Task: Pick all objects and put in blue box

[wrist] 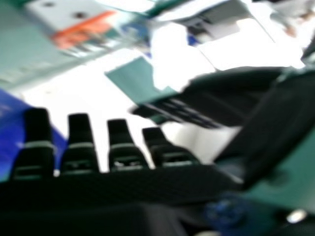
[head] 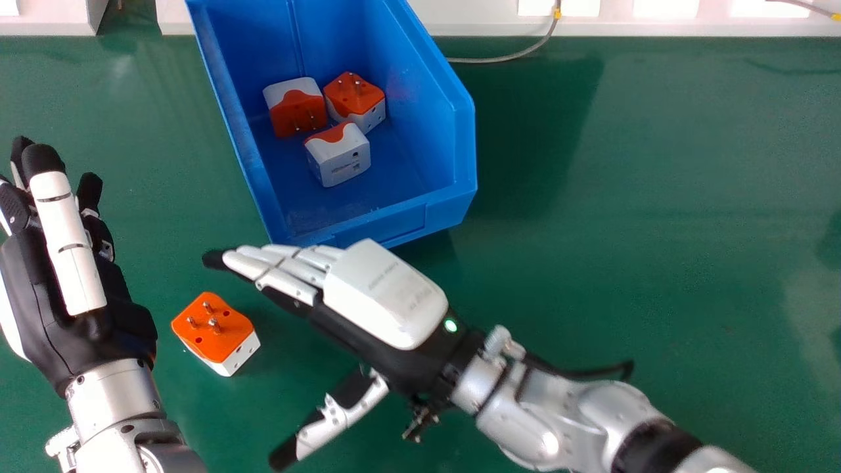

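Note:
An orange and white adapter (head: 215,332) lies pins up on the green table, between the two hands in the head view. My right hand (head: 384,295) is just right of it, fingers straight and thumb spread away, holding nothing. The blue box (head: 394,226) stands beyond, with several such adapters (head: 338,154) inside. My left hand (head: 72,289) is at the far left, thumb side up and fingers extended. In the right hand view the adapter (wrist: 81,27) appears past the fingers of my right hand (wrist: 118,152), with part of the blue box (wrist: 12,132).
A white ledge (head: 486,20) runs along the table's back edge, with a grey cable (head: 506,59) beside the box. Green table surface (head: 624,217) extends to the right of the box.

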`<state>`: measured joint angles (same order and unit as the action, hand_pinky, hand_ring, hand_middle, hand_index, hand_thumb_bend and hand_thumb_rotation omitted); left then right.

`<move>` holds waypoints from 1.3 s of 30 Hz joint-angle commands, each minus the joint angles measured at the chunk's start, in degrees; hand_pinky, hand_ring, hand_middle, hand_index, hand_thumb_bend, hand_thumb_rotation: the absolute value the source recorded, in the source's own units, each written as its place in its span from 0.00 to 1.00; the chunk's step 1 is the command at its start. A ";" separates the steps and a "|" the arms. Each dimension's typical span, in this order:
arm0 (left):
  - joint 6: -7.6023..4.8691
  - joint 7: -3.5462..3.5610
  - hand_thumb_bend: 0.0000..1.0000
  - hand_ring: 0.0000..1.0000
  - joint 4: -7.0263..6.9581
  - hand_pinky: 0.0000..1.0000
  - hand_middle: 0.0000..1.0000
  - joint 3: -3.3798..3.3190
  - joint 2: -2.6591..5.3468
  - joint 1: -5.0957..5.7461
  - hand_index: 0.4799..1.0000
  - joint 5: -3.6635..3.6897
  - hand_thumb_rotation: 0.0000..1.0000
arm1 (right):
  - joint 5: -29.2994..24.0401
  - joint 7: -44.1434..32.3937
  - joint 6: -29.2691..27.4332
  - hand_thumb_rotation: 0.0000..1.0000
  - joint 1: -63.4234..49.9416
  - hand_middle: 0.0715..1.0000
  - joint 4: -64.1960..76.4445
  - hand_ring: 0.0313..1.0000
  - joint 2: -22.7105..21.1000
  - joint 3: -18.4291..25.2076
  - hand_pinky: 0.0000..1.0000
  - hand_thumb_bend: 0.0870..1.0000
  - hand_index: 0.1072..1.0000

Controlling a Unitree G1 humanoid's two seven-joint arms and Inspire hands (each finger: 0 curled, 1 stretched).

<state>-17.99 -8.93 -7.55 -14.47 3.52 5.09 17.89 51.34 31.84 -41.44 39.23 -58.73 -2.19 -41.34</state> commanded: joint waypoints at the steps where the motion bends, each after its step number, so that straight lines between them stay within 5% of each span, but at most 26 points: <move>1: -0.26 -0.45 0.59 1.00 -1.48 0.97 1.00 -0.14 0.86 -0.52 1.00 -1.28 0.76 | -2.63 -3.13 1.28 0.60 3.60 0.96 -1.56 0.91 2.29 1.39 0.82 1.00 0.96; 9: -0.07 -0.62 0.61 1.00 -1.77 0.95 1.00 -0.30 0.90 -0.41 1.00 -1.13 0.75 | -2.78 -5.52 3.62 0.54 6.95 0.96 -4.49 0.92 6.46 1.17 0.82 1.00 0.97; 15: 0.35 -0.98 0.62 1.00 -1.90 0.94 1.00 -0.58 0.82 -0.16 1.00 -1.82 0.76 | -2.94 -6.99 6.39 0.49 8.71 0.96 -6.46 0.92 9.29 1.10 0.81 1.00 0.96; 19: 0.11 -0.10 0.62 1.00 -1.97 0.94 1.00 -0.59 0.92 -0.01 1.00 -0.85 0.74 | -3.51 -9.73 7.33 0.48 9.31 0.96 -7.12 0.92 10.74 1.19 0.81 1.00 0.95; 26: 0.36 -0.06 0.61 1.00 -2.08 0.95 1.00 -0.58 0.92 0.00 1.00 -0.94 0.74 | -1.86 -11.45 9.89 0.47 10.18 0.94 -6.83 0.92 12.87 -0.87 0.81 1.00 0.94; 30: 0.34 -0.55 0.62 1.00 -2.02 0.93 1.00 -0.83 0.93 -0.02 1.00 -1.56 0.74 | -1.15 -14.99 13.01 0.32 11.31 0.90 -6.33 0.89 13.93 -2.38 0.73 0.92 0.87; 35: 0.83 -0.90 0.64 1.00 -2.09 0.93 1.00 -0.96 0.93 -0.11 1.00 -1.31 0.73 | 0.37 -16.47 15.63 0.22 12.67 0.88 -6.72 0.87 15.11 -4.99 0.70 0.87 0.81; 39: 0.82 -1.21 0.64 1.00 -2.05 0.92 1.00 -0.89 0.69 -0.12 1.00 -2.15 0.74 | 1.01 -17.06 17.28 0.15 13.52 0.86 -7.15 0.85 16.22 -6.54 0.67 0.83 0.77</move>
<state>-16.82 -10.02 -8.05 -15.09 3.54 4.90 16.74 51.82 15.84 -24.84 50.01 -66.08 7.62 -47.18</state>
